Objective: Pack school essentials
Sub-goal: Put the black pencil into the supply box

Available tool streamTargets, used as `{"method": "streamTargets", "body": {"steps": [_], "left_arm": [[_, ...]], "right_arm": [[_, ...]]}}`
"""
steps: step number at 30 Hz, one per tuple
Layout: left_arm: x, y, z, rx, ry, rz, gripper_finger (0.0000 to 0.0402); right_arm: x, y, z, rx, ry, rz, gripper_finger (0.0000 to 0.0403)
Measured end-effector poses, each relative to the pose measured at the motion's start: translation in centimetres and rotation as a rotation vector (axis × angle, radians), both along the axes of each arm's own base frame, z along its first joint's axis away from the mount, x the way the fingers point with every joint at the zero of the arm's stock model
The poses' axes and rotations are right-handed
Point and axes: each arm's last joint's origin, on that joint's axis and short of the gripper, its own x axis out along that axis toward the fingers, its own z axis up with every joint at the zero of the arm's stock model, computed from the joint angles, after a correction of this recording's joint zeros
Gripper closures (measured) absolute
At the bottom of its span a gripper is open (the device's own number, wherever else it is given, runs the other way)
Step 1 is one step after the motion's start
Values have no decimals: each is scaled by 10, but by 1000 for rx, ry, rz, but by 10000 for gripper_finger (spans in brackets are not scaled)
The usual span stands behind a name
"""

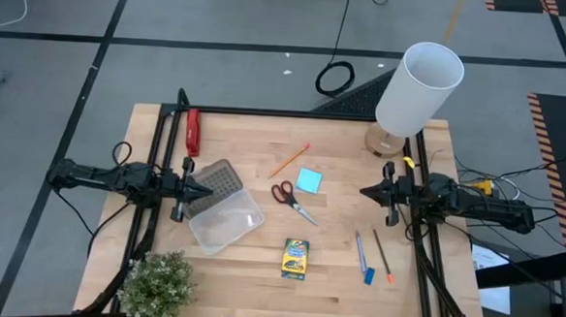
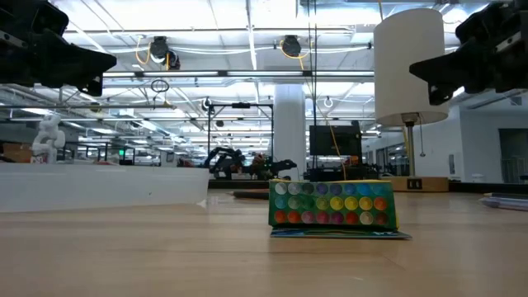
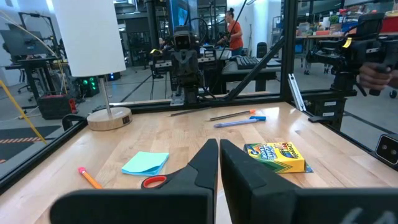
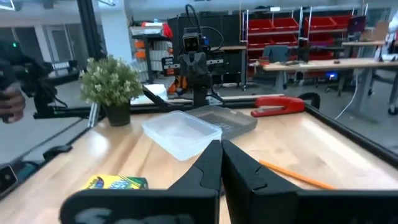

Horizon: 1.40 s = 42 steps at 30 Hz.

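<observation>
While lamp and plant flank, stationery lies unobstructed.

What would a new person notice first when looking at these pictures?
Probably the tall white lamp at the table's far right corner, and the bright crayon box lying near the front edge. Next come the red-handled scissors and the light-blue notepad at the centre, between the left claw and the right claw, both shut and hovering at opposite sides.
</observation>
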Motion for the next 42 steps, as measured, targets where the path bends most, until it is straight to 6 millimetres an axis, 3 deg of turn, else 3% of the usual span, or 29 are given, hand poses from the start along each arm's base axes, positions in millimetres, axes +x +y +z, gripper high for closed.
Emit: {"method": "streamTargets", "body": {"steps": [8, 19, 32, 37, 42], "left_arm": [[0, 0, 0, -4, 1, 0, 380], [0, 0, 0, -5, 2, 0, 380], [0, 0, 0, -24, 4, -1, 380], [0, 0, 0, -22, 1, 15, 380], [0, 1, 0, -33, 1, 24, 380]], "right_arm": [[2, 0, 1, 52, 20, 2, 403], [14, -1, 77, 49, -5, 2, 403], [48, -4, 176, 66, 168, 1, 403], [55, -5, 201, 76, 238, -6, 403], [62, -6, 211, 126, 254, -10, 403]]}}
